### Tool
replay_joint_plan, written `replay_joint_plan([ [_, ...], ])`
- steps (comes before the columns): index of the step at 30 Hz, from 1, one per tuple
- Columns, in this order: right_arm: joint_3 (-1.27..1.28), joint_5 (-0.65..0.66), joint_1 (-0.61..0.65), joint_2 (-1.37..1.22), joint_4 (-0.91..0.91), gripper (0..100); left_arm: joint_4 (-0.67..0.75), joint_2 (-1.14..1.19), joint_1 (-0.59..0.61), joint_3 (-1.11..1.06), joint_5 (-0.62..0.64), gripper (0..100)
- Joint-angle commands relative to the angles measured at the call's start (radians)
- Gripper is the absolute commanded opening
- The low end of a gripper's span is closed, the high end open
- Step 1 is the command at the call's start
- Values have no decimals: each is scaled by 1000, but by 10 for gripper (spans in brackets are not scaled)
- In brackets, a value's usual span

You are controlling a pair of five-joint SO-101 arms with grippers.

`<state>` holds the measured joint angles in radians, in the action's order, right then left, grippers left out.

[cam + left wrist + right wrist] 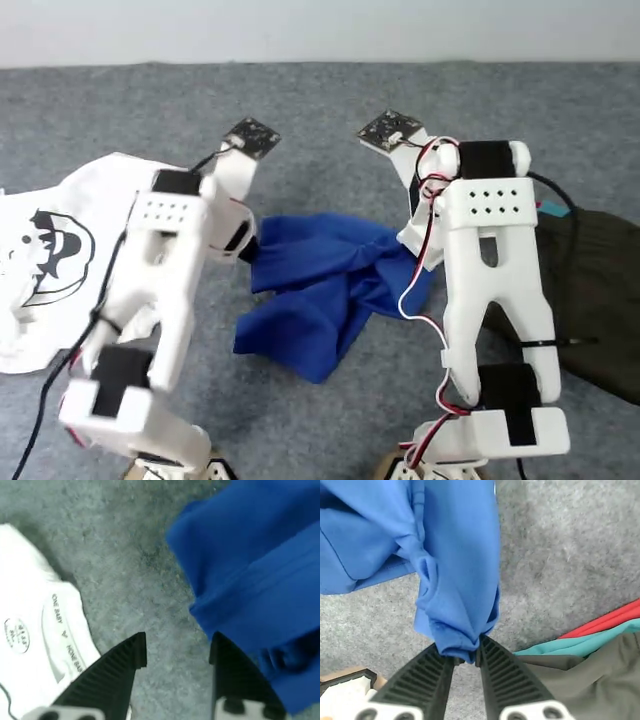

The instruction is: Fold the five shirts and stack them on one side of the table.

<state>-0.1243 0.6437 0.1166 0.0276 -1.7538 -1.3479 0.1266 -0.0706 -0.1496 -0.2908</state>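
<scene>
The right gripper, its arm bent down, pinches a bunched edge of the blue shirt lying crumpled mid-table between both arms, while the left gripper hangs wide open and empty, low over the grey table beside the white shirt.

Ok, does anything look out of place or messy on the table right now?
The blue shirt lies crumpled, not flat, with a bunched fold pinched in the right end effector. The white shirt is rumpled too. The left end effector is open beside the blue cloth, holding nothing.
</scene>
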Motion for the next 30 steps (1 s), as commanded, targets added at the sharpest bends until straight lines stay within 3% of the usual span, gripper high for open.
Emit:
replay_joint_plan([
  [1,-5,11,7,51,-39,14,-80,75,-54,148,2,214],
  [6,-5,14,5,51,-39,14,-120,176,-101,249,2,214],
  [13,-5,15,-1,51,-39,13,-114,315,-78,272,0,208],
  [21,-5,15,-1,50,-4,14,-107,370,-84,332,-35,26],
  [30,-5,15,-1,50,4,14,-135,374,-77,355,-49,39],
])
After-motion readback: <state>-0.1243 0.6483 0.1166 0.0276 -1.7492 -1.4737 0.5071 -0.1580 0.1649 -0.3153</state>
